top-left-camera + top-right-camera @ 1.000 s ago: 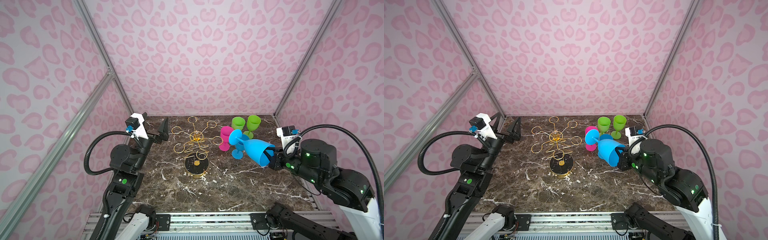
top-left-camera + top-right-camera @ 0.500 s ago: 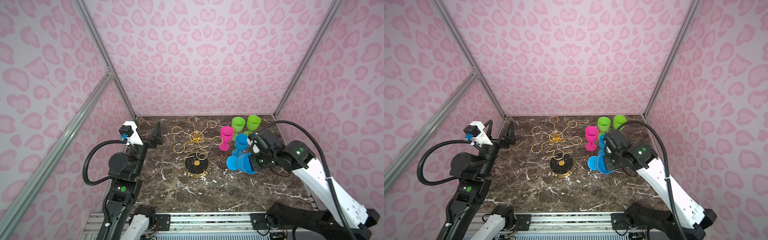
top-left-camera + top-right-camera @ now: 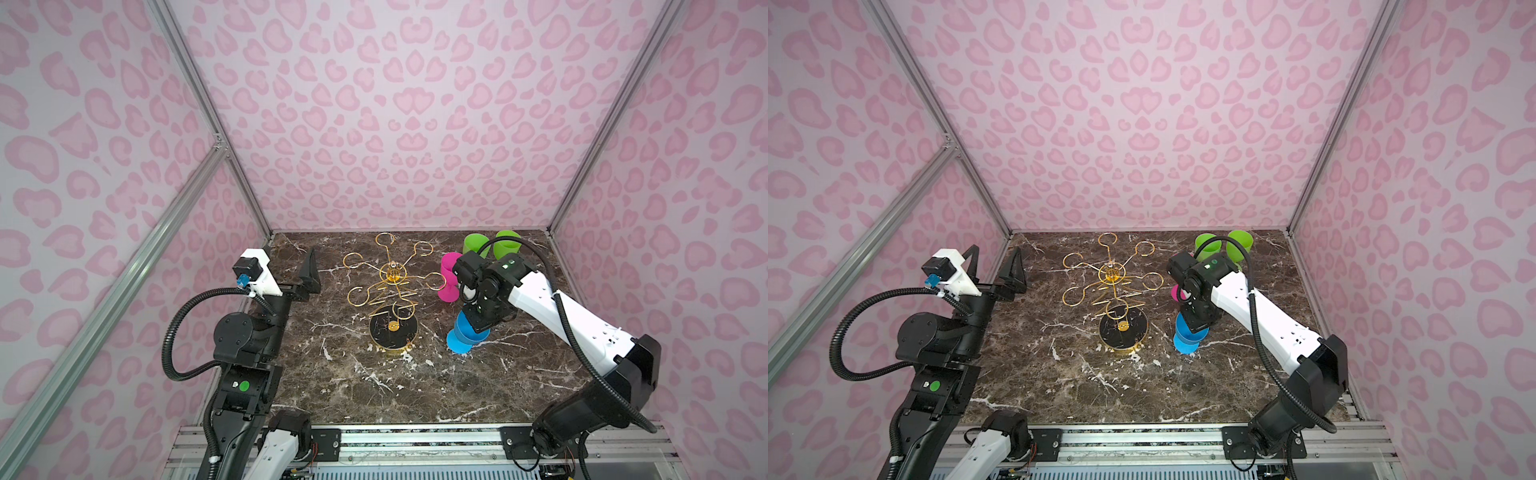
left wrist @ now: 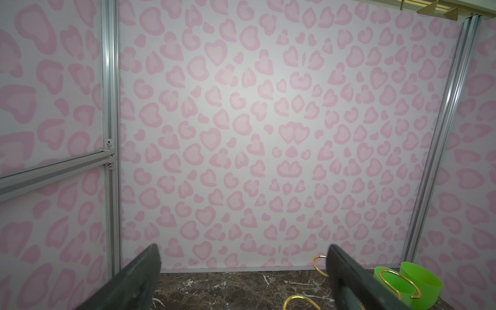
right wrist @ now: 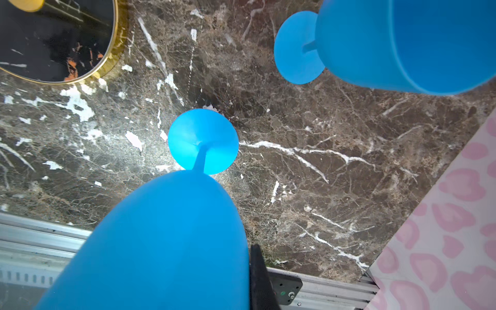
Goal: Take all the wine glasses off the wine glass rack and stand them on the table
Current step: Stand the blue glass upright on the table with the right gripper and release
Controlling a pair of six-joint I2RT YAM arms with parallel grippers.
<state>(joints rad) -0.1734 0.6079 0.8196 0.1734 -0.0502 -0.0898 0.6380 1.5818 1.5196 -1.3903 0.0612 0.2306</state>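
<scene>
Wine glass (image 5: pixel 171 241) pinched at bowl by right fingers (image 5: pixel 259 279); left fingers (image 4: pixel 349 281) spread wide, empty.

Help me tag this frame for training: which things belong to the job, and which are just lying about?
In the job: wine glass rack, hooks bare; blue wine glass, held by the right hand.
Lying about: second blue glass, pink glass, two green glasses.

Shiny gold metal wire on the wine glass rack (image 3: pixel 392 275), its base (image 3: pixel 384 337) glossy black; the blue wine glass (image 5: pixel 166 241) looks matt plastic (smooth, too); the tabletop (image 3: pixel 415 386) is polished marble.
</scene>
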